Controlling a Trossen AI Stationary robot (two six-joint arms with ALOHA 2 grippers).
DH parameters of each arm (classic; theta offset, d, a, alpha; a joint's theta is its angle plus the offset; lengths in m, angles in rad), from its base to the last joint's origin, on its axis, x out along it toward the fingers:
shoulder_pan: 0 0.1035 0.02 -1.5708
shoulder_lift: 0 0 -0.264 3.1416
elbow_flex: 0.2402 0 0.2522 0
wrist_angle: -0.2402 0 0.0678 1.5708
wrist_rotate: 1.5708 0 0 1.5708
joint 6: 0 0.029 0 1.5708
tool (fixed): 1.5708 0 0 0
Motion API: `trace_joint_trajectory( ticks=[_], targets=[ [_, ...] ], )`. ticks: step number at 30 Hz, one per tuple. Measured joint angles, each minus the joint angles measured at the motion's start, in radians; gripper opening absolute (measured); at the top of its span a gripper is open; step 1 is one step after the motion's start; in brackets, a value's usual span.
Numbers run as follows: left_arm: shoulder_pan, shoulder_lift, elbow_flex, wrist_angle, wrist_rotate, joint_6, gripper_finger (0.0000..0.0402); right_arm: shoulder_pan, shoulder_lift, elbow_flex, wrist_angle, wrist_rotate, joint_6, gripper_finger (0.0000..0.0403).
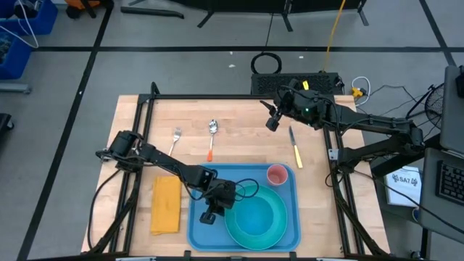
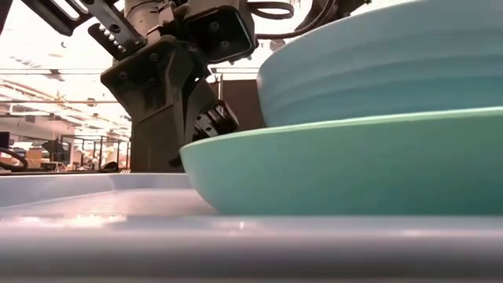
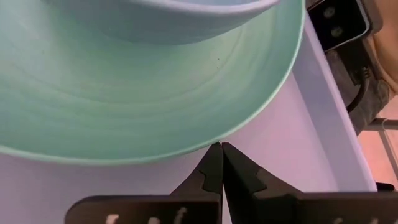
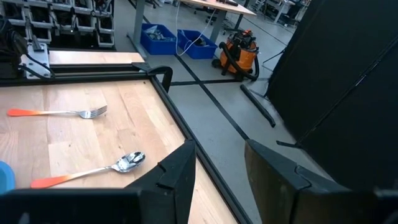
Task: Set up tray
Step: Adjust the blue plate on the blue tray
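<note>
Plate [image 1: 255,220] + cup [image 1: 277,174] on tray [image 1: 197,223]; napkin [image 1: 166,205] left of tray; fork [image 1: 175,140], spoon [image 1: 212,135], knife [image 1: 295,146] behind.

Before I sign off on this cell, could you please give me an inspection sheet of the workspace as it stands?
Surface: wooden table, bare in the middle.
Job's things: blue tray at the near edge, holding a turquoise plate with a bowl on it and a pink cup.
Clutter: fork, spoon and knife on the wood; yellow napkin beside the tray.
Grippers: left gripper low over the tray by the plate's rim, jaws shut, empty; right gripper raised over the far right corner, jaws open, empty.
Cables: black loops on the left arm over the tray.
Surroundings: blue bins and an orange vacuum on the floor.
</note>
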Motion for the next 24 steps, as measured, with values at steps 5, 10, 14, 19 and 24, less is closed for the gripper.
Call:
trace_joint_trajectory(
  ticks=[5,10,14,19,24],
  targets=[
    [0.001,0.000,0.000,0.001,0.001,0.006,0.0000,0.000,0.000,0.000,-0.006,0.000,0.000,0.0132],
    [0.002,0.000,0.000,-0.001,0.001,0.006,0.0000,0.000,0.000,0.000,-0.006,0.000,0.000,0.0132],
    [0.001,0.000,0.000,-0.075,0.002,-0.022,0.0000,0.000,0.000,0.000,-0.006,0.000,0.000,0.0132],
    [0.000,0.000,0.000,-0.081,0.002,-0.030,0.0000,0.000,0.000,0.000,-0.006,0.000,0.000,0.0132],
    [0.000,0.000,0.000,-0.035,0.001,-0.011,0.0000,0.000,0.000,0.000,-0.006,0.000,0.000,0.0132]
  ],
)
